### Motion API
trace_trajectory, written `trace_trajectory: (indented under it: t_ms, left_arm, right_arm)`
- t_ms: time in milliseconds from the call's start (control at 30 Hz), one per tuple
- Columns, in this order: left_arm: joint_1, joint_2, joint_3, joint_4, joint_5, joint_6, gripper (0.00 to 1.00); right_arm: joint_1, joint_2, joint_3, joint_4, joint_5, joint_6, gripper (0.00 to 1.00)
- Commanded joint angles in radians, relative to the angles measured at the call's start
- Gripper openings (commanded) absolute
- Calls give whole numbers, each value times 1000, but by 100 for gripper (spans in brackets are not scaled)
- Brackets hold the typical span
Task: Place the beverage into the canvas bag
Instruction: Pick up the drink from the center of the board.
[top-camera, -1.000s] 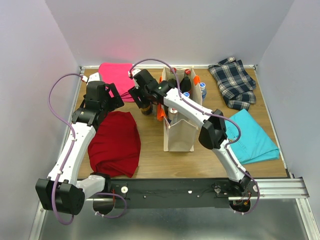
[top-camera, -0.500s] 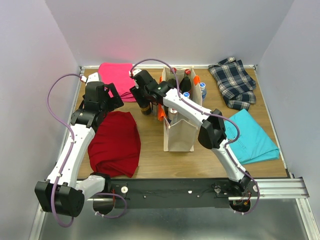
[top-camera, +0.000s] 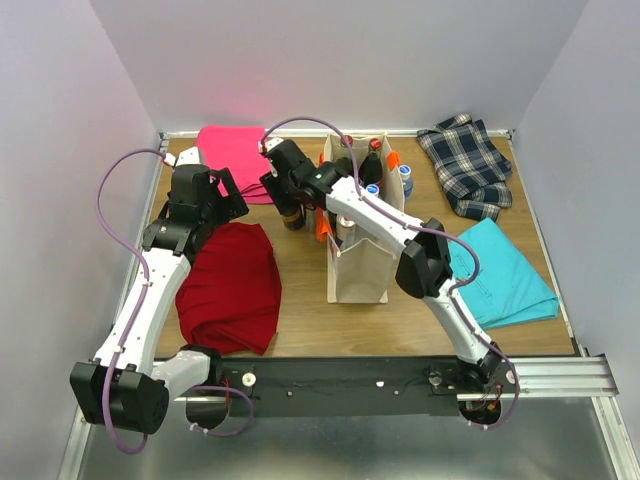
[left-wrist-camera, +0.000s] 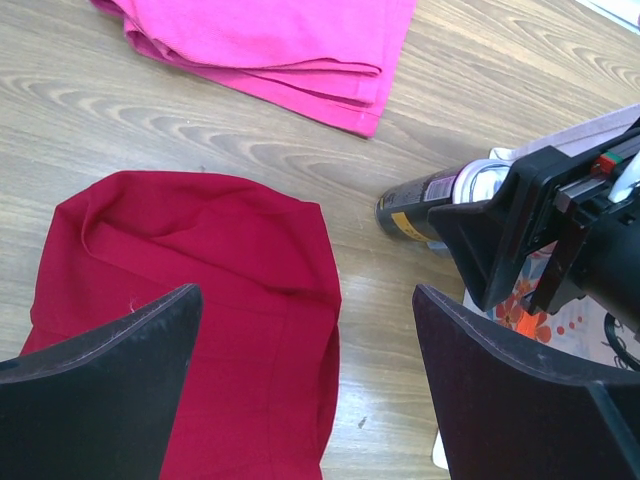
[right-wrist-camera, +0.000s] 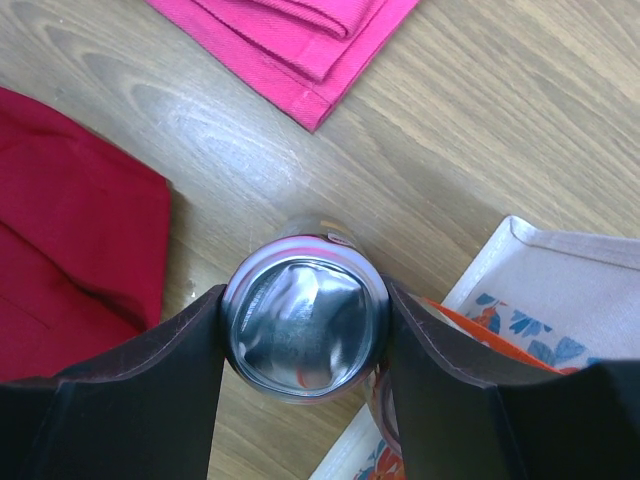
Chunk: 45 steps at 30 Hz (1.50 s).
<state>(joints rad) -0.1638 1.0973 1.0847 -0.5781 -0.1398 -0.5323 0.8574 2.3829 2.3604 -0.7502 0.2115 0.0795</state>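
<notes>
Beverage can (right-wrist-camera: 305, 325): upright on the table (top-camera: 310, 325), long axis vertical, silver end facing up, just left of the canvas bag (top-camera: 360, 272). Right gripper (top-camera: 288, 196) grips its sides from above. Left gripper (left-wrist-camera: 305, 300) is spread wide above the red cloth (left-wrist-camera: 200, 260).

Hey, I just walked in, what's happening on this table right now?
The right pincer grips a drink can by its top, a finger on each side. The can stands on the wooden table just left of the canvas bag, which already holds several bottles, and it does not look lifted yet. The left pincer hangs open above the red cloth, holding nothing.
</notes>
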Motion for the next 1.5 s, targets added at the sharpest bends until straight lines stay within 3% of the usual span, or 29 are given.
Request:
trace_trajectory:
  t_ms: [0,633,1467]
  left_arm:
    - [6,-22,-11,3,28,-3,95]
    - [6,-11,-12,21,54,2,95]
    - [-19,30,20,113,241,60,92]
  right_arm:
    - [-3,-34,68,21,43,19,1]
    - [-3,-197,131,98,23,45,1]
    - [-1,-471,74,98,54,54,1]
